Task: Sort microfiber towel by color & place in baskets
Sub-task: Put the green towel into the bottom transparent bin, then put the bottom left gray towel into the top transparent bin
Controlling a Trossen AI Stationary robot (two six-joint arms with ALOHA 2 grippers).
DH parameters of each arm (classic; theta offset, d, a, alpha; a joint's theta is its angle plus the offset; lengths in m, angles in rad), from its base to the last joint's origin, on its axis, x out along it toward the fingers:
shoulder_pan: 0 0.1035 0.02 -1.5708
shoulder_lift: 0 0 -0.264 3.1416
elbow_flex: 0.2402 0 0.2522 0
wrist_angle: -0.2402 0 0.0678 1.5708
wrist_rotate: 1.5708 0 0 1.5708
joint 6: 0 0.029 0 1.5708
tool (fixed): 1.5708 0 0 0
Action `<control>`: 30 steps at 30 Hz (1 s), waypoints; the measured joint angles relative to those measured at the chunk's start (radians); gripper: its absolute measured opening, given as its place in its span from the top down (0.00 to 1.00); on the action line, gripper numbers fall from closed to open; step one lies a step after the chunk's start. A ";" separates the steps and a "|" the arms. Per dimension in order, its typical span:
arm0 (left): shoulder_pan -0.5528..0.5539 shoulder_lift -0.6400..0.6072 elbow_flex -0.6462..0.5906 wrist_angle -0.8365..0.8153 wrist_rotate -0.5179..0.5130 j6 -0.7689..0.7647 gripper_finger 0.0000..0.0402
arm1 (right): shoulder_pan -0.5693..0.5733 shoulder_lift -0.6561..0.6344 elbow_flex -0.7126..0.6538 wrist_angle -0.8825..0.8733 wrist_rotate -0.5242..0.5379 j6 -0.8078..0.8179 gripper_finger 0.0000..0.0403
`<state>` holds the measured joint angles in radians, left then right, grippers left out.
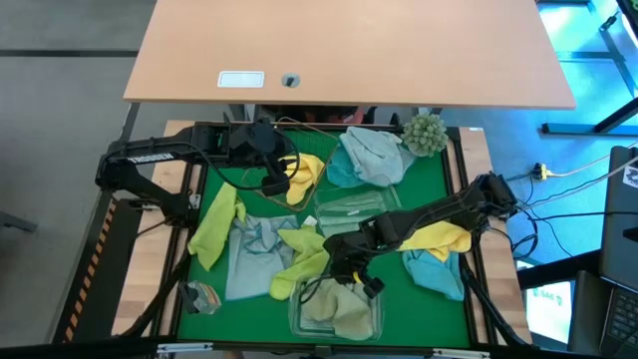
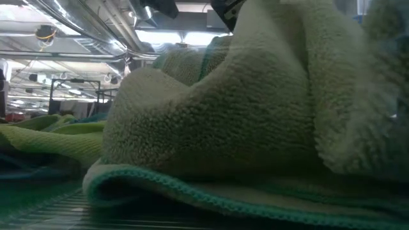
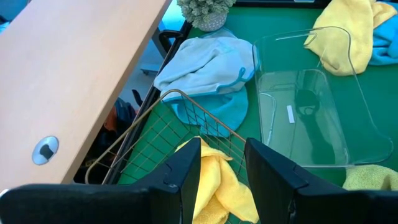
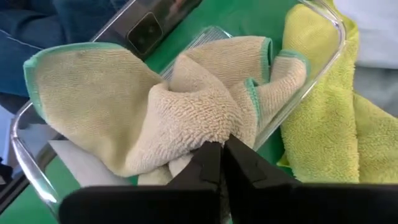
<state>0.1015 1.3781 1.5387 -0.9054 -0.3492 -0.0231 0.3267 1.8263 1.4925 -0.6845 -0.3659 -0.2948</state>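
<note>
Watching: we see the right gripper point(image 4: 222, 155) pinched on the olive towel point(image 4: 143, 106) in the clear tub point(image 4: 25, 155).
Risk: towel may lift out as we retreat.
Left gripper point(image 3: 222, 168): parted, empty.

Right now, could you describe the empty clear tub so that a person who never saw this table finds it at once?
Start from the green mat and look at its middle. There, between the wire basket holding a yellow towel and the near clear tub filled with olive towels, lies the empty clear tub. It is the only container with nothing inside.
</note>
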 joint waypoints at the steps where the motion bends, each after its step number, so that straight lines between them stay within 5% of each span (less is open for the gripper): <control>1: 0.000 0.000 0.000 0.000 0.000 0.000 0.70 | 0.000 0.000 0.000 0.000 -0.012 0.000 0.99; 14: 0.000 0.000 0.000 -0.013 0.002 0.000 0.70 | 0.001 0.000 0.000 0.007 -0.067 0.004 0.96; 24: -0.009 0.000 0.000 -0.105 0.003 -0.028 0.70 | 0.001 0.000 0.003 0.046 -0.116 0.110 0.61; 30: -0.033 0.000 0.000 -0.116 0.004 -0.050 0.70 | 0.001 0.001 0.088 -0.005 -0.117 0.218 0.52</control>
<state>0.0680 1.3781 1.5383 -1.0210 -0.3452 -0.0727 0.3275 1.8271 1.5800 -0.6894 -0.4827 -0.0771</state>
